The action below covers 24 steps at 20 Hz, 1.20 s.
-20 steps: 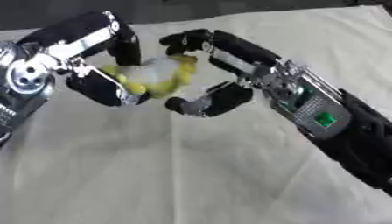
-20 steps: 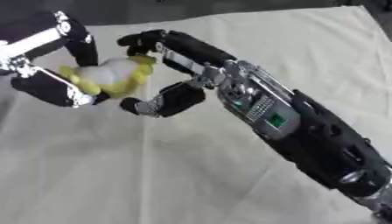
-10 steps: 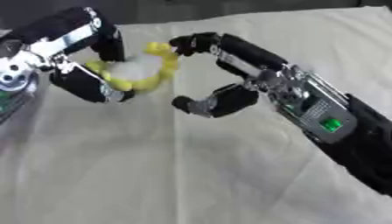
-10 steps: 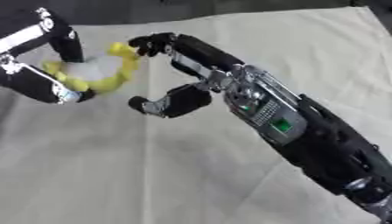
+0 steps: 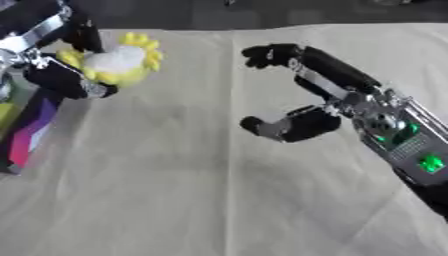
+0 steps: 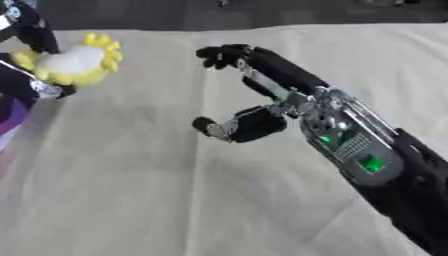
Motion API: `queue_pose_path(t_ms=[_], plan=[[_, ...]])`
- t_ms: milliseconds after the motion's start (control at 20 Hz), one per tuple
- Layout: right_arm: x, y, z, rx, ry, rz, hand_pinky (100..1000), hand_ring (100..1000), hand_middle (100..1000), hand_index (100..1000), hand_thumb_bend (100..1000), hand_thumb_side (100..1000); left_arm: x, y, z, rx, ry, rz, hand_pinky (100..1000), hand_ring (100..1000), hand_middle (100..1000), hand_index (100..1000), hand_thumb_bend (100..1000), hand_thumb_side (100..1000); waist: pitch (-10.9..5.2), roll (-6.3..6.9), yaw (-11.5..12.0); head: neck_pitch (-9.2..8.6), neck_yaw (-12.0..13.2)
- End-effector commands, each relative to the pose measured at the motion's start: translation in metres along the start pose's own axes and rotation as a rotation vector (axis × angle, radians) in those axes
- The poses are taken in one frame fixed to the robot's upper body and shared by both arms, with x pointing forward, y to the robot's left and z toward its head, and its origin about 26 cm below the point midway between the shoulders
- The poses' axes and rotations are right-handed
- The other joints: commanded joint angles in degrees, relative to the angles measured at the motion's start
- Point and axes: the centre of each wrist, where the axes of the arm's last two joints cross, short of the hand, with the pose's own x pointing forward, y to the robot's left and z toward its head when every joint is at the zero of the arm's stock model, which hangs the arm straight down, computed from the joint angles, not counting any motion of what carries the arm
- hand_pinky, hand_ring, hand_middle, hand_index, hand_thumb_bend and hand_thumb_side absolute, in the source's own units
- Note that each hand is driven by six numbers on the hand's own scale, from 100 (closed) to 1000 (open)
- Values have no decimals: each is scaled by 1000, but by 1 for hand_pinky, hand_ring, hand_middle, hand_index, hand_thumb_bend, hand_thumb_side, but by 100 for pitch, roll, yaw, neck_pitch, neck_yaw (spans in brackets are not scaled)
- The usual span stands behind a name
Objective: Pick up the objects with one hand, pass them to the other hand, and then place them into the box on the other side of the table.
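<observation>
— What sort of place is this?
— It looks like a robot test setup, perhaps a lab. The worktop [image 5: 219, 200] is covered with a creased cream cloth [image 6: 157, 210], with a dark edge behind it.
— Anything else?
— A colourful box [image 5: 31, 132] stands at the left edge. Nothing homely shows, but little of the room is visible.

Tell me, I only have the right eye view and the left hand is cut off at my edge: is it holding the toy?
Observer: Yes. The left eye view shows more of the left hand, its fingers curled round the yellow and white toy.
Operator: And the box? I see only a purple sliver.
Observer: The box stands at the left edge, just below that hand; its side shows purple, pink and some white.
Operator: Is the toy over it?
Observer: Seemingly not: the toy shows up and to the right of the box's visible part.
</observation>
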Motion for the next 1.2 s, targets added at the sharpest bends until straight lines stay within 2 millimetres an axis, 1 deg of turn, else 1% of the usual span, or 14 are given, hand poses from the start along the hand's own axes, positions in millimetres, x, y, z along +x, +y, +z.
queue_pose_path(t_ms=[50, 200, 350, 500, 550, 650, 700, 800, 850, 1050, 1200], plan=[[1, -11, 4, -41, 2, 5, 867, 830, 795, 940, 402, 402, -28, 27, 13, 112, 98, -22, 683, 536, 466, 490, 544, 100, -86, 17, -15, -117, 293], [-1, -9, 6, -55, 13, -7, 867, 829, 794, 938, 403, 401, -52, 28, 21, 152, 187, -18, 683, 536, 467, 491, 528, 100, -51, -21, -48, -174, 524], [-5, -10, 9, -80, 27, -2, 867, 831, 795, 937, 406, 395, -70, 29, 28, 182, 252, -15, 683, 537, 468, 492, 520, 100, 2, -64, -83, -247, 673], [-6, -11, 10, -94, 33, -2, 866, 830, 794, 936, 406, 395, -77, 28, 30, 195, 270, -12, 683, 537, 468, 492, 520, 100, 19, -77, -100, -270, 716], [-6, -11, 10, -99, 36, -2, 861, 826, 790, 934, 405, 376, -80, 28, 31, 198, 284, -12, 682, 537, 468, 493, 516, 100, 28, -86, -108, -279, 732], [-8, -15, 12, -142, 46, -9, 860, 825, 789, 933, 402, 371, -104, 26, 35, 227, 391, -14, 682, 538, 468, 493, 513, 100, 72, -124, -159, -316, 826], [-9, -15, 12, -153, 48, -13, 860, 825, 789, 933, 402, 371, -111, 24, 35, 236, 413, -16, 682, 538, 468, 493, 513, 100, 81, -131, -171, -322, 847], [-9, -16, 12, -162, 48, -17, 860, 825, 789, 933, 402, 371, -117, 22, 36, 244, 427, -16, 682, 538, 468, 493, 513, 100, 87, -137, -179, -327, 863], [-9, -17, 12, -175, 49, -17, 866, 831, 786, 928, 420, 346, -123, 21, 37, 248, 449, -20, 682, 546, 480, 508, 524, 100, 91, -148, -183, -314, 875], [-10, -17, 13, -198, 67, -10, 867, 835, 784, 927, 419, 347, -146, 12, 37, 251, 502, -17, 699, 555, 493, 522, 504, 100, 94, -149, -184, -324, 878], [-10, -17, 13, -205, 70, -13, 867, 834, 781, 925, 419, 342, -158, 7, 36, 251, 529, -15, 710, 573, 515, 548, 525, 100, 87, -138, -183, -324, 894]])
